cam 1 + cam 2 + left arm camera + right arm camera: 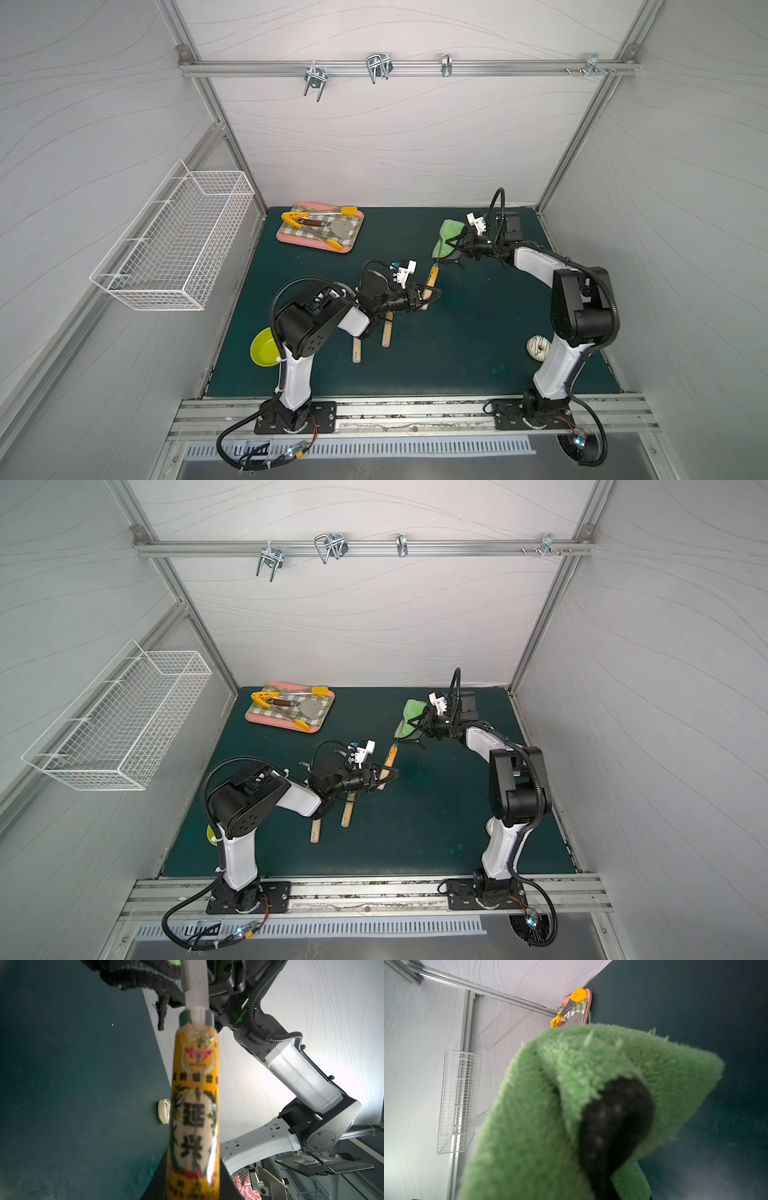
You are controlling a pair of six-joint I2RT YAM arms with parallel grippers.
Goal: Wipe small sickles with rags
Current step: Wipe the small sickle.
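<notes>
The held sickle, a small one with a thin curved grey metal blade and a light wooden handle wrapped in an orange printed label, sits out from the pink tray, toward the arm bases and over to the right arm's side. My left gripper has its fingers clamped on the lower part of that handle. In its wrist view the label fills the middle, and the blade runs straight up into dark cloth.

That cloth is the rag, a fluffy light-green microfibre piece with black edging. It is draped round the upper blade, about level with the tray and well apart from it on the right arm's side. The right gripper is pinched tight on the rag (one black finger pad is half buried in the green pile).

Two spare sickles lie side by side on the dark green mat, nearer the arm bases than the tray. I see only their plain wooden handles; the left arm hides the blades.

On the tray itself rest yellow-tipped metal tongs and a steel spatula. A lime-green bowl sits far from the tray, by the left arm's base. A white ring-shaped object lies by the right arm's. A white wire basket hangs on the wall beyond the tray's left side.
</notes>
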